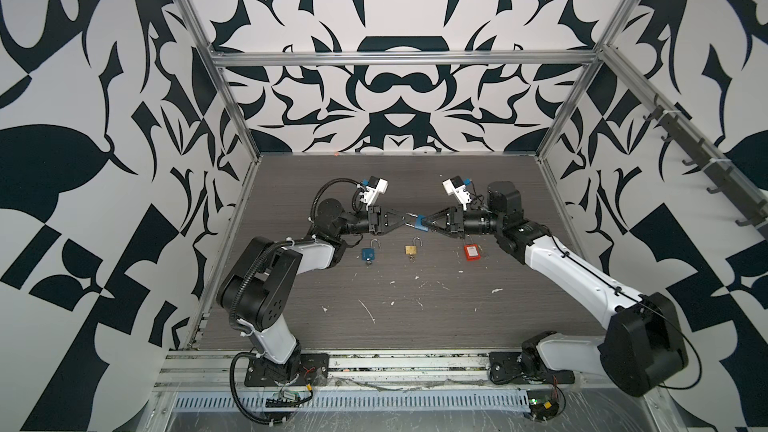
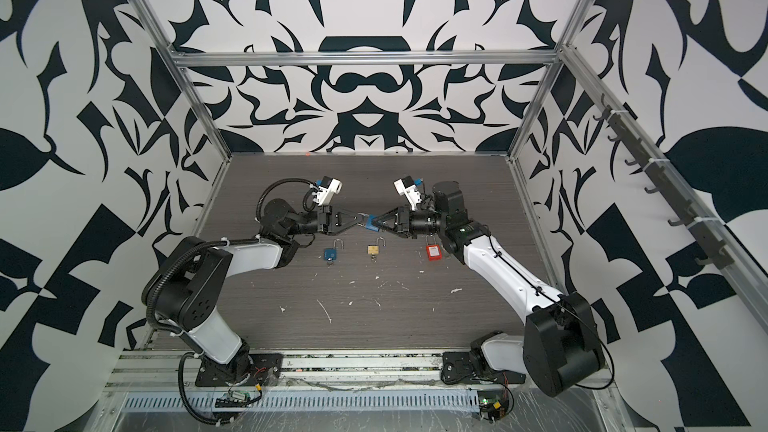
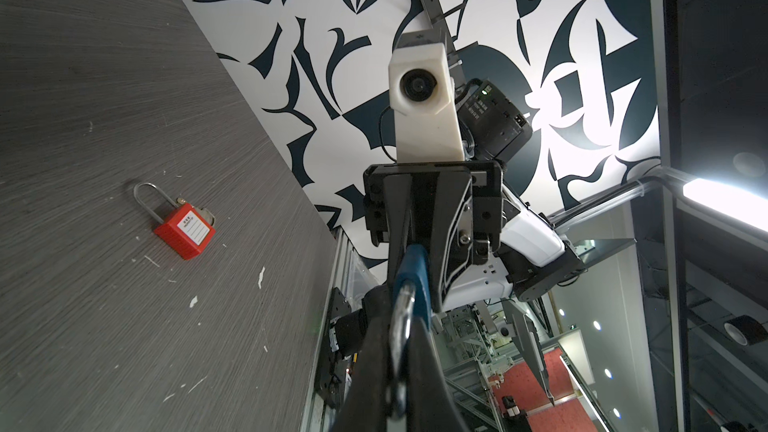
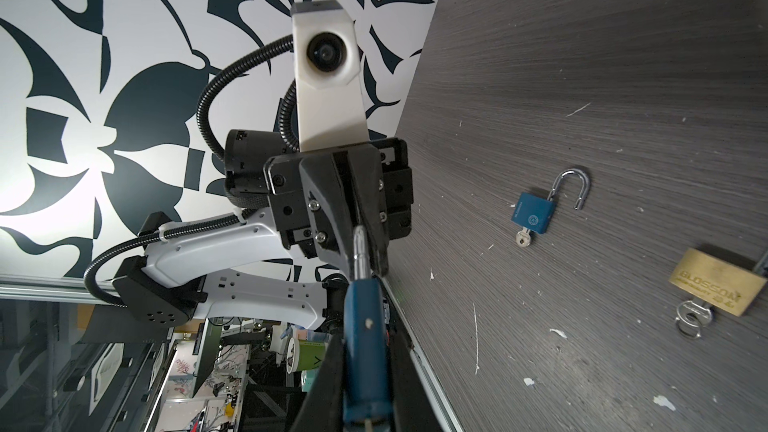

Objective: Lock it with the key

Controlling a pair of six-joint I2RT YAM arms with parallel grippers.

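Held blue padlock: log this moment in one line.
right gripper: shut on held blue padlock | left gripper: shut on its shackle

You see your right gripper (image 4: pixel 365 367) clamped on the body of the held blue padlock (image 4: pixel 365 326), whose silver shackle (image 4: pixel 360 257) runs straight into the left gripper (image 4: pixel 360 238), pinched tight between its fingers. Well apart from the held blue padlock, down on the grey table (image 4: pixel 582 56), lie a second blue padlock (image 4: pixel 535 214), shackle swung open with a key (image 4: pixel 523 238) in it, and a brass padlock (image 4: pixel 712 281), keyed too
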